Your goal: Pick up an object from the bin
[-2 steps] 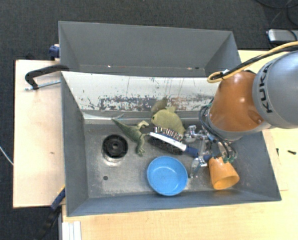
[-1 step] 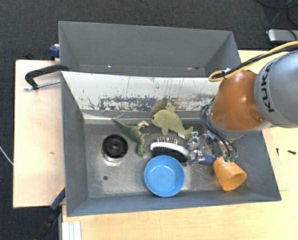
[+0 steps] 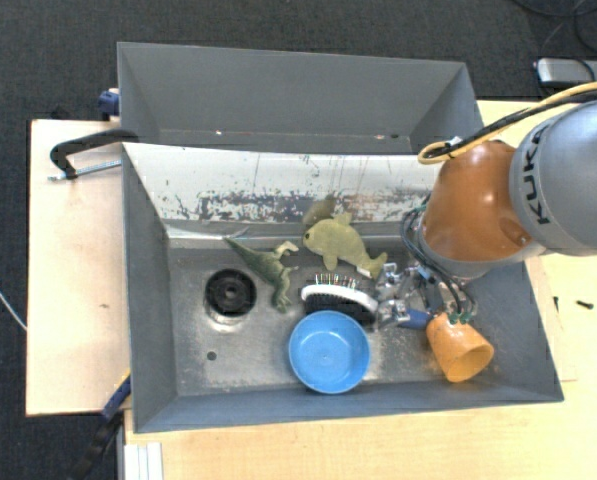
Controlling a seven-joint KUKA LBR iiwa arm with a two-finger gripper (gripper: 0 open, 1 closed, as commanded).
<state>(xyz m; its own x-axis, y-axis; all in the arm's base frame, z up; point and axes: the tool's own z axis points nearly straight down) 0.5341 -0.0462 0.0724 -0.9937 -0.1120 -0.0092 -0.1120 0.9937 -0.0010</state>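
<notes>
Six small things lie on the floor of the grey metal bin, most of them gathered in its middle and right part. Reaching in from the right, the silver arm with its rounded orange cover hangs over the bin's right side, and the gripper sits low beneath that cover; whether it is released or clenched cannot be made out. Toward the front lies a round blue plastic bowl, mouth up. An orange plastic cup lies on its side just right of and below the gripper. An olive-green plush fish rests near the back wall. A white-bodied brush with black bristles lies between fish and bowl, its right end beside the gripper. A green toy dinosaur lies left of the brush, and a small black round cap further left.
</notes>
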